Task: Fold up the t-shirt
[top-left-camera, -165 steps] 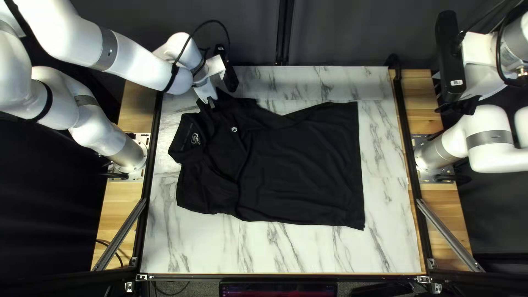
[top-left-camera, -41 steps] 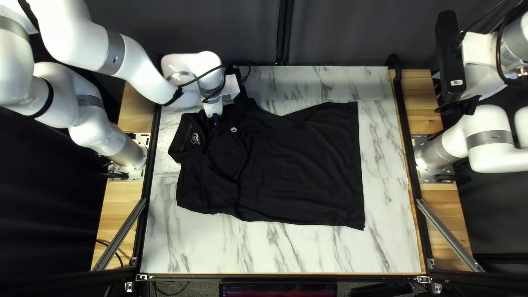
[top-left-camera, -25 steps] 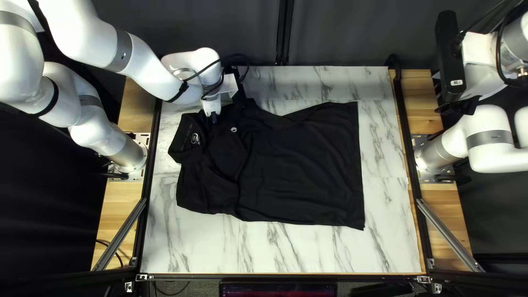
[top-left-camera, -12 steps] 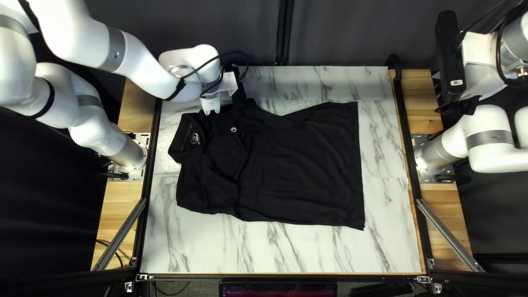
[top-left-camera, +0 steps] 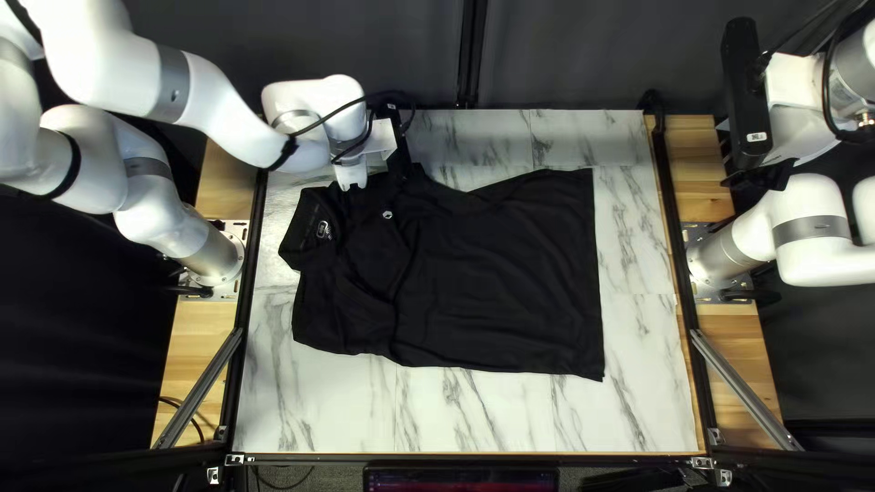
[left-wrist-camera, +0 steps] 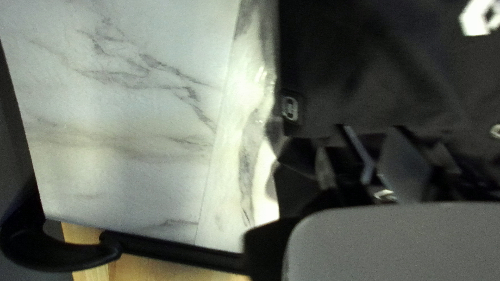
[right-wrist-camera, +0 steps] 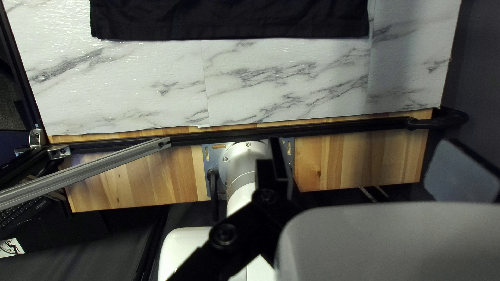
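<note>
Left gripper (top-left-camera: 354,186): fingers part-spread, a modest gap between them, nothing pinched (contact with the cloth cannot be determined). Position: over the black t-shirt (top-left-camera: 492,282), between ten and eleven o'clock from its center. Right gripper (top-left-camera: 758,175): fingers spread wide, holding nothing, well apart from the garment at its two-to-three o'clock side. The t-shirt lies on the marble-patterned table (top-left-camera: 456,415), collar (top-left-camera: 310,239) toward ten o'clock, hem (top-left-camera: 597,273) toward three (orientation per top left view). Creases cross the fabric near the collar.
</note>
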{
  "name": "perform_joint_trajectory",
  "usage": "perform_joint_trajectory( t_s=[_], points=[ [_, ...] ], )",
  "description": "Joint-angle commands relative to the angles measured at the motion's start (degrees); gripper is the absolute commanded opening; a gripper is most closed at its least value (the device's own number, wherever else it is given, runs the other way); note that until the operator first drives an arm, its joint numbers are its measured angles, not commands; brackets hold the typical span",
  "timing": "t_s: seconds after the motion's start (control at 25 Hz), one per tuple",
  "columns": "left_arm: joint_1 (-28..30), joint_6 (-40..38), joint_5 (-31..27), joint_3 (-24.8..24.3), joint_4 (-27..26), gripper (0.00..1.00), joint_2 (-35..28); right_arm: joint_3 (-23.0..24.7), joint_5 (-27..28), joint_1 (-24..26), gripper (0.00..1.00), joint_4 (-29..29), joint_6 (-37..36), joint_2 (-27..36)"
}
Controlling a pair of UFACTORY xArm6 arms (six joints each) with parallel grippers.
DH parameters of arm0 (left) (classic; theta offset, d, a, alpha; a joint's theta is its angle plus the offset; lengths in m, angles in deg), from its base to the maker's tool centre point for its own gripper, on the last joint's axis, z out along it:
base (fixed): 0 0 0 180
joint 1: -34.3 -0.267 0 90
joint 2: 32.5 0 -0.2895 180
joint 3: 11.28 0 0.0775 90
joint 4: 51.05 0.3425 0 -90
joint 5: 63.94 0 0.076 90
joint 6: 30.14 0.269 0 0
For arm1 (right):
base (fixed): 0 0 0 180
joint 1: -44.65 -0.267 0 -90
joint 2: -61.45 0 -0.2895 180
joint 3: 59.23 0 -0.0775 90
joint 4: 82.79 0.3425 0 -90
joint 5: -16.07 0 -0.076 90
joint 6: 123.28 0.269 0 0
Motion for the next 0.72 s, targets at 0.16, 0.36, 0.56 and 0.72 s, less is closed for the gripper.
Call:
perform_joint_trajectory(
  t_s=[0.16, 0.36, 0.56, 0.72],
  points=[
    [-1.06, 1.15, 0.52, 0.48, -1.23, 1.0, 1.99, 0.0, 0.0, 0.0, 1.0, 0.0, 0.0, 0.0],
    [-2.41, 4.46, 2.05, 1.54, -3.63, 0.92, 5.58, 0.0, 0.0, 0.0, 1.0, 0.0, 0.0, 0.0],
    [-3.25, 6.38, 2.67, 2.01, -5.07, 0.73, 7.14, 0.0, 0.0, 0.0, 1.0, 0.0, 0.0, 0.0],
    [-3.47, 7.11, 2.41, 2.12, -5.61, 0.0, 7.19, 0.0, 0.0, 0.0, 1.0, 0.0, 0.0, 0.0]
  ],
)
